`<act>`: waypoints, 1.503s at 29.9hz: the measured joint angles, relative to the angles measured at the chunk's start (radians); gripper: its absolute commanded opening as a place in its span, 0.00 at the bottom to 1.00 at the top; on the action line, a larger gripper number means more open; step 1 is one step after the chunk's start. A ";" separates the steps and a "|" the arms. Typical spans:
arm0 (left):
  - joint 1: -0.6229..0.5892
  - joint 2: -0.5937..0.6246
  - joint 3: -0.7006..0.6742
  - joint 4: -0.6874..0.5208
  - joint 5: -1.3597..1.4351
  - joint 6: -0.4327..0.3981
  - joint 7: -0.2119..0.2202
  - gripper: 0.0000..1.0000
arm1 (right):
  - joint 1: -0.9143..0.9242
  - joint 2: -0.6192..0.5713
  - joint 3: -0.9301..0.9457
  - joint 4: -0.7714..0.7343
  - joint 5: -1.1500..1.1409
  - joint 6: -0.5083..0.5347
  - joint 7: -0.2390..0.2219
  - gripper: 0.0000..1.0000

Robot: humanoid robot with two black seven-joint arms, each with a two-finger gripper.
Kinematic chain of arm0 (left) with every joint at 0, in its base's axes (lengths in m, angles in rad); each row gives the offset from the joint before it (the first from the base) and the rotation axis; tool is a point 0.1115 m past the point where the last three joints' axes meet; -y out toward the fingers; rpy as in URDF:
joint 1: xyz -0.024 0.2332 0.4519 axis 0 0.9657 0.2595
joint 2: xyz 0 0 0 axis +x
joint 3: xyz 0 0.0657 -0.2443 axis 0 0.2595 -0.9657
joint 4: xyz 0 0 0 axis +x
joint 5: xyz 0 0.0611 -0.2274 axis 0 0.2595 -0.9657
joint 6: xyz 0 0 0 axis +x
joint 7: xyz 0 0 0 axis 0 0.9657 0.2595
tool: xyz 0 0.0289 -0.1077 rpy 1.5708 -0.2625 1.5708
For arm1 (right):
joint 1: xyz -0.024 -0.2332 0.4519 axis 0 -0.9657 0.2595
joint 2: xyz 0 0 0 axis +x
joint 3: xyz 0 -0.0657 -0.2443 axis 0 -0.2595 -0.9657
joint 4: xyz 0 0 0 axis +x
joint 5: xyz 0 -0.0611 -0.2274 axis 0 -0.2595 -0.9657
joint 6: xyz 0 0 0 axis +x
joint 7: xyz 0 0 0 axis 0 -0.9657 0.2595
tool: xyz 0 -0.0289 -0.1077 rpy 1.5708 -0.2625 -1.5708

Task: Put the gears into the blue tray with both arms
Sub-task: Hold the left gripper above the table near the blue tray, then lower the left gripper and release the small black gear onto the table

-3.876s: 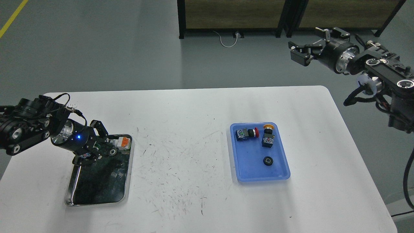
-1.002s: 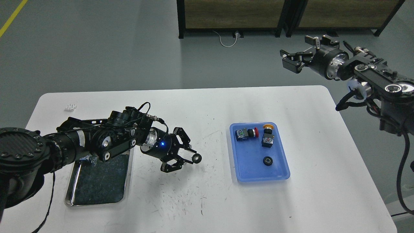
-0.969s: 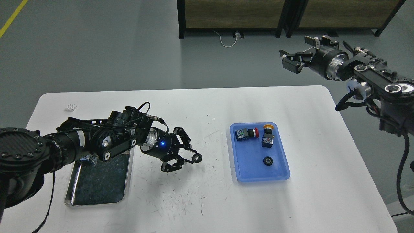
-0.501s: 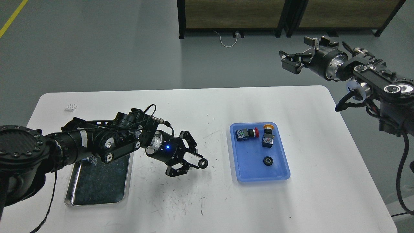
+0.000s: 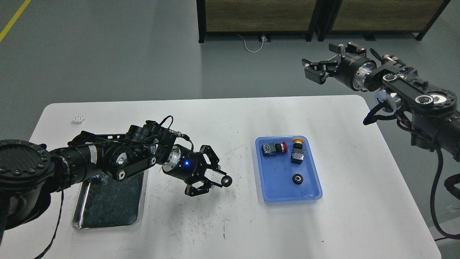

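Note:
My left gripper (image 5: pixel 222 180) hangs above the white table, left of the blue tray (image 5: pixel 272 195), shut on a small black gear (image 5: pixel 226 181) at its fingertips. A second black gear (image 5: pixel 297 178) lies inside the blue tray, in its nearer half. My right gripper (image 5: pixel 312 70) is raised high beyond the table's far right edge, open, with nothing between its fingers.
Two push-button switches, one red-capped (image 5: pixel 274 148) and one yellow-capped (image 5: pixel 297 150), lie in the tray's far half. A shiny steel tray (image 5: pixel 79 216) with a dark bottom sits at the left, partly under my left arm. A small white part (image 5: pixel 78 118) lies near the far left corner.
My left gripper lifted the gear from the steel tray and carried it right toward the blue tray, barely moving in the last half second. My right gripper drifted left.

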 measured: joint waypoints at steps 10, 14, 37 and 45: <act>0.000 0.000 0.002 -0.001 0.001 0.000 0.000 0.32 | 0.000 -0.004 0.000 -0.003 0.000 0.000 0.000 0.96; 0.000 0.000 -0.002 -0.001 0.001 0.000 0.000 0.32 | 0.000 0.001 0.000 -0.003 0.000 0.000 0.000 0.96; -0.011 0.000 -0.007 0.014 -0.121 0.000 0.000 0.32 | 0.002 0.005 0.000 -0.009 0.001 0.000 -0.005 0.97; -0.017 0.000 -0.011 0.015 -0.206 0.000 0.000 0.32 | 0.002 0.004 -0.008 -0.009 0.001 0.000 -0.005 0.97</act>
